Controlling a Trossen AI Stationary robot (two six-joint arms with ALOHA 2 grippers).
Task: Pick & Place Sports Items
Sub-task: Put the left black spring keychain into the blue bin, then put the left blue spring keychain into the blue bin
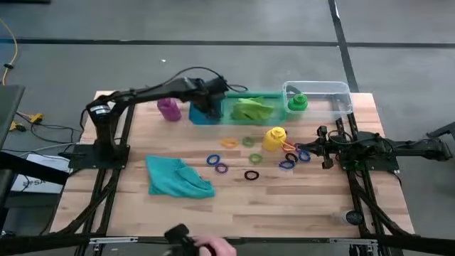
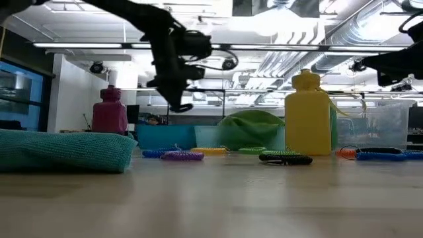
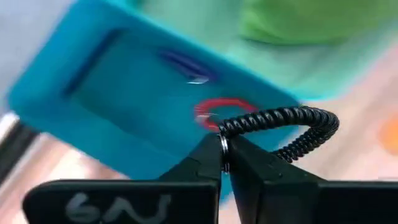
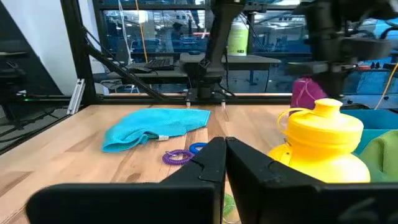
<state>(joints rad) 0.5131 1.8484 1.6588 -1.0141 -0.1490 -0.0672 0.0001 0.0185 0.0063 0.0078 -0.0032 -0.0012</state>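
My left gripper (image 1: 207, 107) is over the blue bin (image 1: 200, 114), shut on a black coiled ring (image 3: 283, 127). A red ring (image 3: 217, 112) lies in that bin. The purple bottle (image 1: 168, 109) stands left of the bin. The lime-green cloth (image 1: 252, 108) lies in the green bin (image 1: 274, 96). The green bottle (image 1: 297, 102) stands in the clear bin (image 1: 334, 92). The yellow bottle (image 1: 274, 138), the teal cloth (image 1: 178, 178) and several coloured rings (image 1: 222, 168) rest on the table. My right gripper (image 1: 323, 148) is shut and empty at the right, beside the yellow bottle (image 4: 323, 146). My left gripper pinches the black coiled ring at one spot of its loop (image 3: 227, 129) between its two fingertips. The fingers point down from above. The rest of the loop sticks out past the fingertips, lifted clear above the blue bin's inside (image 3: 124, 93).
Blue, orange and red rings (image 1: 291, 158) lie close in front of my right gripper. Another black ring (image 1: 252, 175) lies mid-table. A person's hand (image 1: 213, 247) shows at the table's near edge. Bare wood lies along the near right of the table.
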